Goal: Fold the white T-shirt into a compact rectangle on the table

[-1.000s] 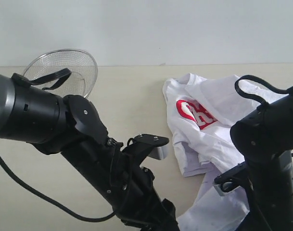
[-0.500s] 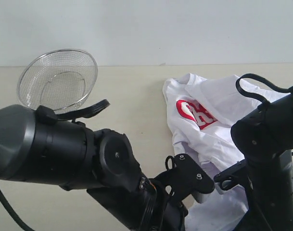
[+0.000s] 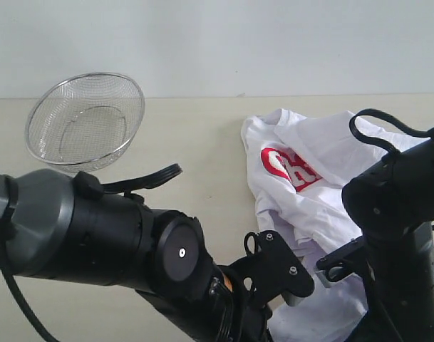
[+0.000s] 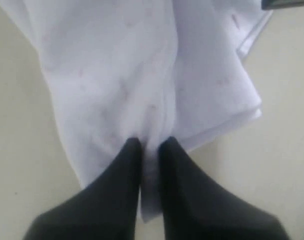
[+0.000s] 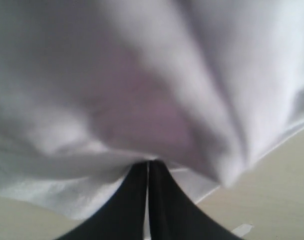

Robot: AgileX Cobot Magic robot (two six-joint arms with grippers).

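Note:
The white T-shirt [image 3: 323,149] lies crumpled on the right half of the table [image 3: 195,142], its red lettering [image 3: 291,167] facing up. My left gripper [image 3: 293,291] is at the shirt's near left edge. In the left wrist view its black fingers [image 4: 129,165] are shut on a fold of white cloth [image 4: 117,75], and a strip of fabric shows between them. My right gripper [image 3: 329,274] is at the shirt's near right part. In the right wrist view it [image 5: 148,167] is shut on the white fabric [image 5: 142,75], which bunches up over the fingertips.
A round wire-mesh basket [image 3: 85,117] stands tilted at the back left of the table. The bulky left arm [image 3: 117,242] fills the near left of the exterior view. The right arm [image 3: 402,235] stands over the shirt's near right part.
My left arm has swung down and right to the shirt's near edge, and its jaws have shut on the fabric. The right arm and the shirt's far part have not moved.

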